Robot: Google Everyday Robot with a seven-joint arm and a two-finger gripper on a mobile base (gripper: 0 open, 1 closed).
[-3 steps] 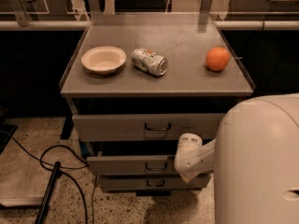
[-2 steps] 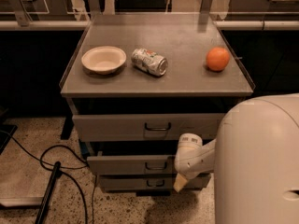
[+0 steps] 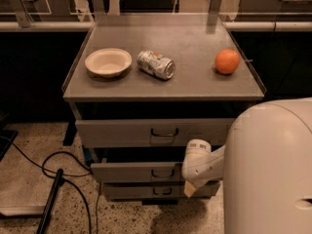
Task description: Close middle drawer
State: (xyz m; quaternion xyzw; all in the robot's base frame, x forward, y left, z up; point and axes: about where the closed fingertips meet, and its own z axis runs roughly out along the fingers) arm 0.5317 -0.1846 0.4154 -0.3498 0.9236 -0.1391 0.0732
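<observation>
The middle drawer [image 3: 136, 172] is the second grey front on the cabinet, with a small dark wire handle [image 3: 162, 172] at its centre. It stands pulled out a little past the lowest drawer [image 3: 146, 191]. The top drawer [image 3: 146, 132] also juts out above it. My gripper [image 3: 194, 179] hangs at the end of the white arm, right against the right part of the middle drawer's front, just right of the handle. One tan fingertip [image 3: 189, 190] points down over the lowest drawer.
On the cabinet top [image 3: 195, 84] lie a white bowl [image 3: 108, 62], a crushed can [image 3: 155, 64] on its side and an orange [image 3: 227, 61]. My white body [image 3: 270, 172] fills the lower right. Black cables [image 3: 58, 172] run over the speckled floor at the left.
The gripper is at the same height, but a tan fingertip now shows below it. The drawers look the same.
</observation>
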